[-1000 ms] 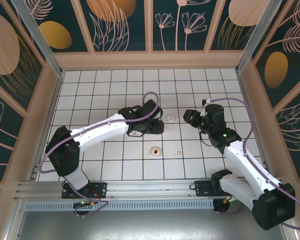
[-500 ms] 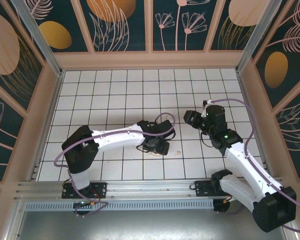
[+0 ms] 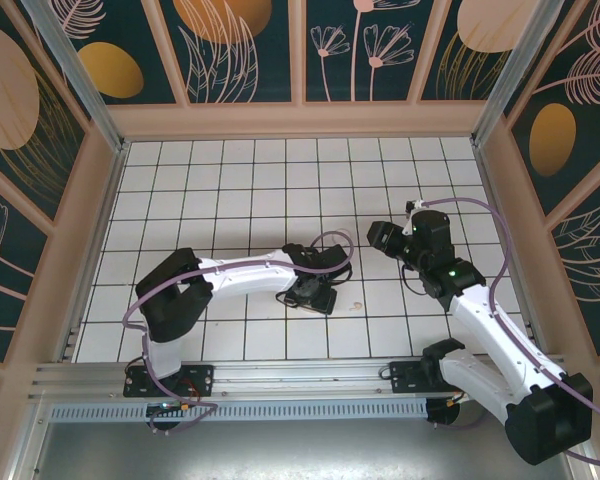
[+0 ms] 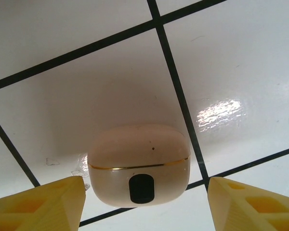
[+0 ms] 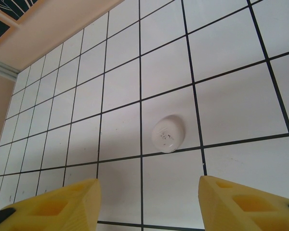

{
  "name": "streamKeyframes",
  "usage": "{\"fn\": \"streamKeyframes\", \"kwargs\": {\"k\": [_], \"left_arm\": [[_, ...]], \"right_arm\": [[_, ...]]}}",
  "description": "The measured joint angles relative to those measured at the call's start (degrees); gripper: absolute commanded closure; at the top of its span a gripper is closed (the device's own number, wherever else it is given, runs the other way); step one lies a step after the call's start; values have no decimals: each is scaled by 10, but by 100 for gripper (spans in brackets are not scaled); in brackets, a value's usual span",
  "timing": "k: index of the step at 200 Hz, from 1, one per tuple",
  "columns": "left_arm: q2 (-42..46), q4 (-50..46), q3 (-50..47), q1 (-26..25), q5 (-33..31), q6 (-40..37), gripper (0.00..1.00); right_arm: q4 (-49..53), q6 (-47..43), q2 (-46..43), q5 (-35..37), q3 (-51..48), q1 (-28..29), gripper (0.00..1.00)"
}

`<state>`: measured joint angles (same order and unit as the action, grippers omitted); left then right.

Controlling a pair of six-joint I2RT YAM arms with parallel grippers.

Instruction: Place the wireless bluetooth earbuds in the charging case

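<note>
The charging case (image 4: 139, 166) is a cream-pink box with a gold seam and a black button, and it stands with its lid down on the white tiles. My left gripper (image 4: 144, 207) is open, with one yellow finger on each side of the case and a gap between each finger and it. From above, the left gripper (image 3: 315, 296) covers the case. One white round object (image 5: 168, 134) lies on a tile ahead of my open right gripper (image 5: 148, 202), which holds nothing. A tiny white earbud (image 3: 355, 306) lies just right of the left gripper.
The white tiled floor (image 3: 210, 190) is boxed in by dark, tan-framed walls (image 3: 300, 120) at the back and on both sides. My right gripper (image 3: 377, 236) hovers near mid-table, close to the left arm's purple cable loop (image 3: 332, 240).
The left arm swung from the table's middle toward the near side and came down over the case, its jaws opening wider. The right gripper stayed put and opened slightly.
</note>
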<state>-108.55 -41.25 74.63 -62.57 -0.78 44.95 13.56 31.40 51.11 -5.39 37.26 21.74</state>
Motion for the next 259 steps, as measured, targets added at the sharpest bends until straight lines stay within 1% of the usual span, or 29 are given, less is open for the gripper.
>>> {"fn": "streamKeyframes", "kwargs": {"k": [49, 91, 175, 222, 259], "left_arm": [[-16, 0, 0, 0, -2, -8, 34], [-19, 0, 0, 0, -11, -13, 36], [-37, 1, 0, 0, -18, -27, 35], [-37, 1, 2, 0, -23, -36, 44], [-37, 1, 3, 0, -31, -51, 46]], "right_arm": [[0, 0, 0, 0, 2, 0, 44], [0, 0, 0, -2, 2, 0, 44], [0, 0, 0, -2, 2, 0, 44], [0, 0, 0, -2, 2, 0, 44], [0, -3, 0, -7, 2, 0, 44]]}}
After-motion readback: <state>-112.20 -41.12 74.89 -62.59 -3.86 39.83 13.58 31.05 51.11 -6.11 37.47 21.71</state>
